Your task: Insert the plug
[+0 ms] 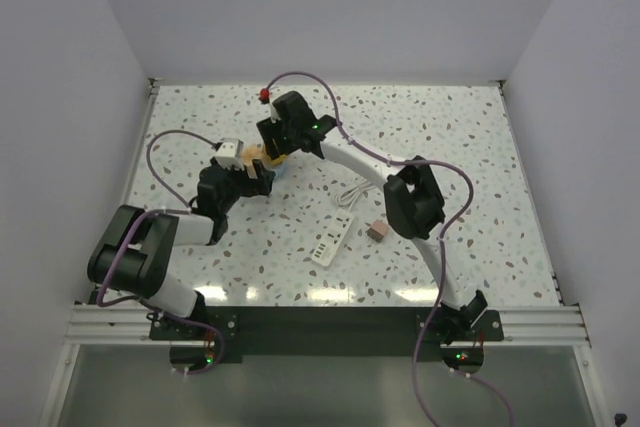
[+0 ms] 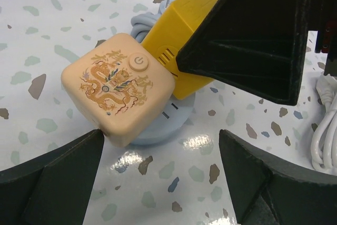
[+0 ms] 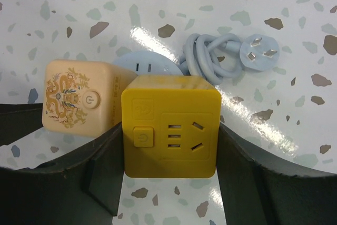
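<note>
Right gripper [image 3: 169, 146] is clenching the yellow cube [image 3: 171, 125], with a finger pressing against each of the cube's sides. Left gripper [image 2: 160, 143] is hanging released with its jaws spread wide. The peach cube [image 2: 118, 85] is lying at 12 o'clock of its left finger [image 2: 58, 177]; whether they are touching I cannot tell. Both cubes are touching each other and resting over a pale blue round base [image 3: 145, 62], whose looped cord [image 3: 210, 56] is ending in a three-pin connector [image 3: 258, 54] at 2 o'clock. The plug [image 1: 378, 231] is lying on the table [image 1: 450, 127] in neither gripper, well apart from the cubes at their 4 o'clock. It is sitting just beside the white power strip [image 1: 333, 242], at its 3 o'clock. A bundle of white cord [image 1: 355, 194] is lying at the plug's 11 o'clock.
</note>
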Controlling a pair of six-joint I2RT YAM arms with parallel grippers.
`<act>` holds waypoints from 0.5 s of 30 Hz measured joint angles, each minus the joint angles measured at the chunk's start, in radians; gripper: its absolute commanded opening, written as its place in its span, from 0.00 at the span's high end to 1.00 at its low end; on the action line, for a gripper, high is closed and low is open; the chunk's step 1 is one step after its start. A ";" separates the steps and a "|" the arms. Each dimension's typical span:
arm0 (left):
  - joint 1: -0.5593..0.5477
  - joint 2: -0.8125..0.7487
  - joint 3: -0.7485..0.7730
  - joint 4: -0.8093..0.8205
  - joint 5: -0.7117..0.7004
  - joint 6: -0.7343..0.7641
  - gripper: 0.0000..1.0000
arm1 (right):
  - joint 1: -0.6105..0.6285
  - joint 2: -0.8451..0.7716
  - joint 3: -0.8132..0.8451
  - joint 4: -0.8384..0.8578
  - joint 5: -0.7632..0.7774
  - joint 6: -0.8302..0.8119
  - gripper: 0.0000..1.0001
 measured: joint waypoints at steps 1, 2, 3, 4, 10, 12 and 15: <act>0.000 0.002 0.006 -0.004 -0.007 0.001 0.07 | 0.000 0.011 0.018 -0.013 0.001 -0.002 1.00; 0.000 0.004 0.011 -0.007 -0.014 0.004 0.07 | 0.000 0.020 0.037 -0.023 0.001 -0.003 1.00; 0.000 0.005 0.015 -0.011 -0.021 0.006 0.07 | 0.000 0.029 0.053 -0.031 0.001 -0.005 1.00; 0.000 0.005 0.018 -0.014 -0.028 0.007 0.07 | 0.000 0.038 0.067 -0.036 0.002 -0.006 1.00; 0.000 -0.029 0.016 -0.021 -0.119 0.008 0.05 | 0.000 0.057 0.104 -0.060 0.003 -0.010 1.00; 0.000 -0.072 0.007 -0.020 -0.163 0.007 0.04 | 0.000 0.057 0.104 -0.060 0.003 -0.011 1.00; 0.000 -0.136 -0.019 0.002 -0.214 0.002 0.03 | 0.000 0.057 0.104 -0.060 0.003 -0.014 1.00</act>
